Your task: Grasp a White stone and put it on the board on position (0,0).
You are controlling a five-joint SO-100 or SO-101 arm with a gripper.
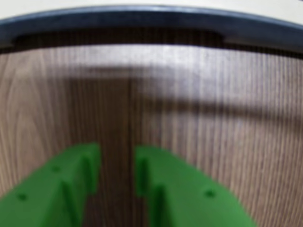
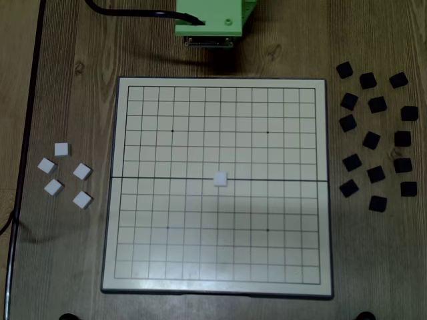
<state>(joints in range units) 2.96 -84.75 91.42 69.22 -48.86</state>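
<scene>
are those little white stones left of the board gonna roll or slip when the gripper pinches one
Rolling seems unlikely: each White stone in the fixed view is a flat square block lying on a face. It probably stays rigid when pinched, being a solid-looking block. Slipping is possible, since it is small and looks smooth against the broad green gripper fingers. Its neighbours lie close, so a push could nudge them.

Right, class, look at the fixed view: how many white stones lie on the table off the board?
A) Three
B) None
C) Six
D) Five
D: five white stones lie in a loose cluster on the table left of the board, and one more white stone sits on the board's bold middle line.
</scene>
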